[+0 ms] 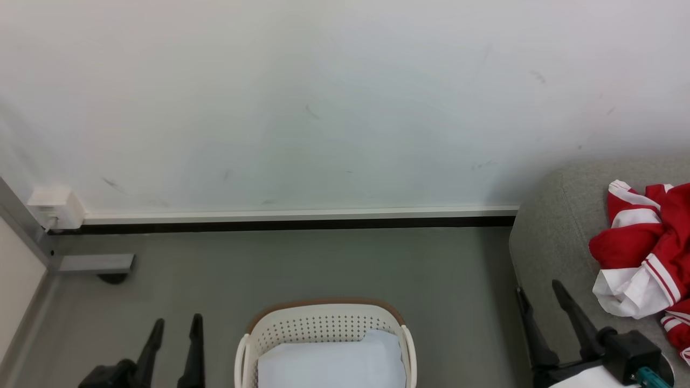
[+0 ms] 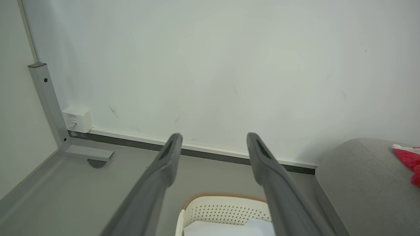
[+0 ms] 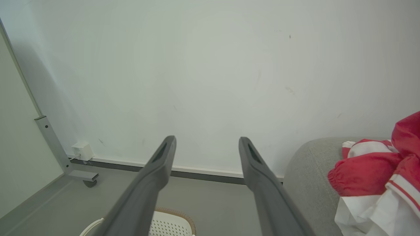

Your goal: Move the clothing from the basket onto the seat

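Two empty claws: left gripper [image 1: 178, 320] and right gripper [image 1: 538, 288] both spread wide. Clothing [image 1: 641, 248] lies on the seat [image 1: 550, 237] near that right gripper; a stray swing could snag it floorward.

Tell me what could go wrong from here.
1. The right gripper, jaws open, sits close beside the clothing on the seat; a careless swing might snag the fabric and drag it off.
2. The basket shows a pale sheet; a grab there might lift that instead of a garment.
3. The basket's near part is cut off in the head view, so a garment lying there might go unnoticed.
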### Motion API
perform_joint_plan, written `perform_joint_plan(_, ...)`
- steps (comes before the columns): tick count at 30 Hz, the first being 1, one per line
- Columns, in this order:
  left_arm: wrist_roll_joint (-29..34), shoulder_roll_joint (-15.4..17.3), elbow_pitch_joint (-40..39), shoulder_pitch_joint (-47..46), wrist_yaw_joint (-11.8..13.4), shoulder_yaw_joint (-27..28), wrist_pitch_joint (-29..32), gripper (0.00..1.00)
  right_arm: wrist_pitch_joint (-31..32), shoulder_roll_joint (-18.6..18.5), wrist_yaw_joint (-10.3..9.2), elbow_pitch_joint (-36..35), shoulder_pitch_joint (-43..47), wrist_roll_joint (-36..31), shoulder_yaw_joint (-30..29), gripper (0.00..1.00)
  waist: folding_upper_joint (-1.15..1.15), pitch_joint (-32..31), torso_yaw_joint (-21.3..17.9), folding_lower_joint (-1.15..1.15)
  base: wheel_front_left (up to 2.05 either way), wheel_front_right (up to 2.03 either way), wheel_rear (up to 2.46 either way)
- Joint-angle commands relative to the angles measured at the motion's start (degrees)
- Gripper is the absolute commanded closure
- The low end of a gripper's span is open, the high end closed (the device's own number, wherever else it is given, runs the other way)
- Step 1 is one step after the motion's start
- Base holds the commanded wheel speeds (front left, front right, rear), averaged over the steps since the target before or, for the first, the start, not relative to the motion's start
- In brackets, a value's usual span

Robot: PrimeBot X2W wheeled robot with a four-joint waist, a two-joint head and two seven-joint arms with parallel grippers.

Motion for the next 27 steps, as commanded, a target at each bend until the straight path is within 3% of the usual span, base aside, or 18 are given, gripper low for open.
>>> perform_joint_plan(1,-0.1,-0.1,0.4,0.1,0.0,0.0,0.0,1.00,0.0,0.0,0.01,0.3,0.1,0.0,0.0,1.00,0.00,0.0,0.0,0.00,0.00,0.00,0.00)
perform_joint_plan(27,-24.3,-0.4,0.4,-1.4,-0.5,1.1,6.7,1.00,6.2,1.0,-0.02,-0.1,0.5,23.0,-4.9,1.00,0.00,0.3,0.5,0.00,0.00,0.00,0.00)
